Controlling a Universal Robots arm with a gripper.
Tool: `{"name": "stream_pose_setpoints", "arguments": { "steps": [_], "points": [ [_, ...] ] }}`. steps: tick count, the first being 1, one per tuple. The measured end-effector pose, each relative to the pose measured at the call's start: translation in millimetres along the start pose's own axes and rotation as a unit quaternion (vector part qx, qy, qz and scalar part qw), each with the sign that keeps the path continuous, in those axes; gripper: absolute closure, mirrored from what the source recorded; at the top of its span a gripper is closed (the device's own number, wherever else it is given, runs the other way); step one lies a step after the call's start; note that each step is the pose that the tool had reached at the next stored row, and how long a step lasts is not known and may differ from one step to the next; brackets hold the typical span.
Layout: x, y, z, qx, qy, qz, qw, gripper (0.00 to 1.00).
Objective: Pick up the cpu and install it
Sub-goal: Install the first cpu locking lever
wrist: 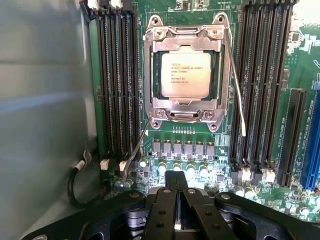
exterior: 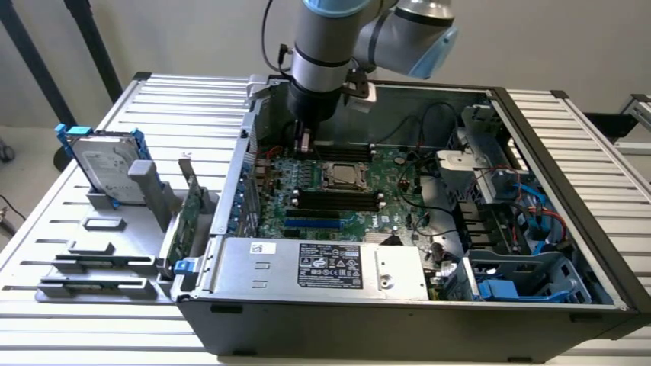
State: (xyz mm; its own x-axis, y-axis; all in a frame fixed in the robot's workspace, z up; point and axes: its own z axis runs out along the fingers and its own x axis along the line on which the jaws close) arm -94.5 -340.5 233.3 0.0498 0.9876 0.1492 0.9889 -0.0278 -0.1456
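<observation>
Exterior view first: the arm (exterior: 336, 38) reached down into an open computer case (exterior: 407, 328) that lay on a slatted bench (exterior: 595, 152). Its tool (exterior: 302, 145) hung low over the motherboard (exterior: 392, 194), just beside the socket (exterior: 328, 183), on the exterior view's left of it and a little farther back. The cpu (exterior: 344, 174) showed as a pale square lying inside that socket, not in the tool. Well apart from the socket, outside the case toward the exterior view's left, a hard drive (exterior: 102, 160) with blue brackets stood upright in a grey holder, with nothing touching it. Wrist view next: the tool's two dark fingers (wrist: 162, 207) were pressed together with nothing between them, so the tool was closed and empty, near the socket but apart from it. The cpu sat flat and square within the socket's metal frame, printed silver top facing up. Memory slots (wrist: 117, 75) flanked the socket on both sides, and two thin wire levers (wrist: 235, 85) ran alongside it, one on each side; whether they were latched could not be told. Judged from how things lay, the pick-up and the seating were done, and the step in hand was the close of the install. Any further move by the socket would, I judged, call for a straight, slow path kept clear of the levers, since they and the slot banks crowded the socket closely.
</observation>
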Motion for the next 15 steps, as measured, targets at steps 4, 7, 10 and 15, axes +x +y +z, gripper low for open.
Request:
{"name": "stream_pose_setpoints", "arguments": {
  "steps": [4,7,10,15],
  "points": [
    [0.0,-0.3,0.1,-0.0042,0.0045,0.027,0.9996,0.89],
    [0.0,-0.3,0.1,-0.0075,0.0084,0.050,0.9987,0.89],
    [-0.1,-0.3,0.2,-0.0103,0.0116,0.070,0.9974,0.89],
    [-3.1,-0.2,0.3,-0.0112,0.0134,0.082,0.9965,0.89]
  ]
}}
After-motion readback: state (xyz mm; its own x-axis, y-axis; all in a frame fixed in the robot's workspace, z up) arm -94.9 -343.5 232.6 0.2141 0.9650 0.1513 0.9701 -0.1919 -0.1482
